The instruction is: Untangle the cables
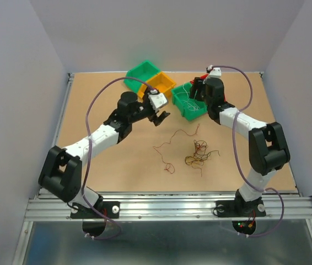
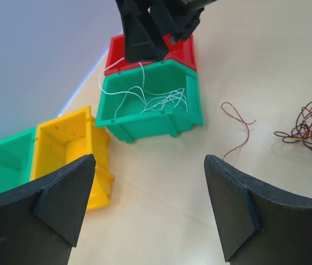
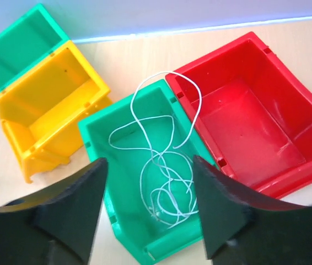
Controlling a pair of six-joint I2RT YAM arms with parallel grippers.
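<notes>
Left gripper [image 2: 149,161] over tan tabletop [image 2: 266,61]

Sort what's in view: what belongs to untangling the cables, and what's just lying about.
For the job:
- tangle on the table
- red cable, loose beside it
- white cable, lying in the green bin

Lying about:
- yellow bin
- red bin
- second green bin

No cable shows in these three.
</notes>
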